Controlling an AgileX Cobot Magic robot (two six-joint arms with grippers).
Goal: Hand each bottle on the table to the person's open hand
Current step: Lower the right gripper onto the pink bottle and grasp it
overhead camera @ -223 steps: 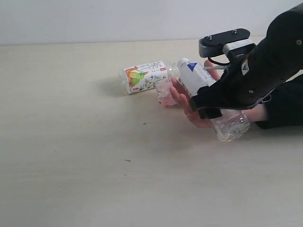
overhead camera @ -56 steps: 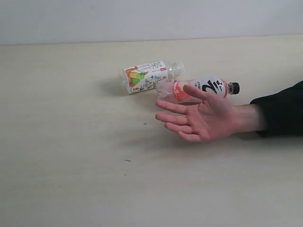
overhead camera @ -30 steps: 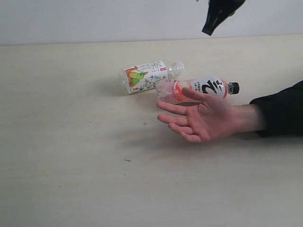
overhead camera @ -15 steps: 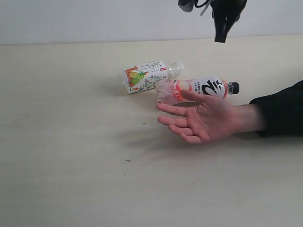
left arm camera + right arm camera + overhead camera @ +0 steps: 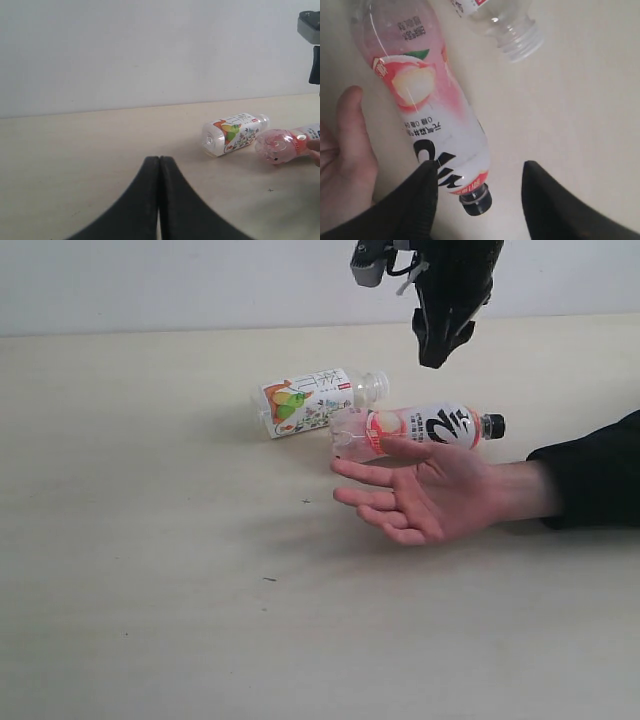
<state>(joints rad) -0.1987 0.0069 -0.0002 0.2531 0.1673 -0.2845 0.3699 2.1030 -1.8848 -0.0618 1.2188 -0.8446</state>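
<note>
Two bottles lie on the pale table [image 5: 150, 540]. The pink-peach bottle [image 5: 415, 428] with its black cap [image 5: 493, 426] lies just behind the person's open hand [image 5: 430, 490]. The orange-green fruit label bottle [image 5: 310, 400], uncapped, lies to its left. My right gripper [image 5: 437, 352] hangs open in the air above the pink-peach bottle [image 5: 430, 110]; its cap [image 5: 476, 200] shows between the fingers. The left gripper [image 5: 159, 161] is shut and empty, far from the fruit label bottle [image 5: 232, 134]. The green-apple and white-blue bottles are out of view.
The person's black sleeve [image 5: 590, 475] rests on the table at the right edge. A pale wall [image 5: 200, 280] runs behind the table. A thumb [image 5: 355, 130] of the hand lies beside the pink-peach bottle.
The white-blue bottle that my right gripper laid in the hand is gone and the hand is empty. My right gripper has moved up and away from the hand, to above the pink-peach bottle.
</note>
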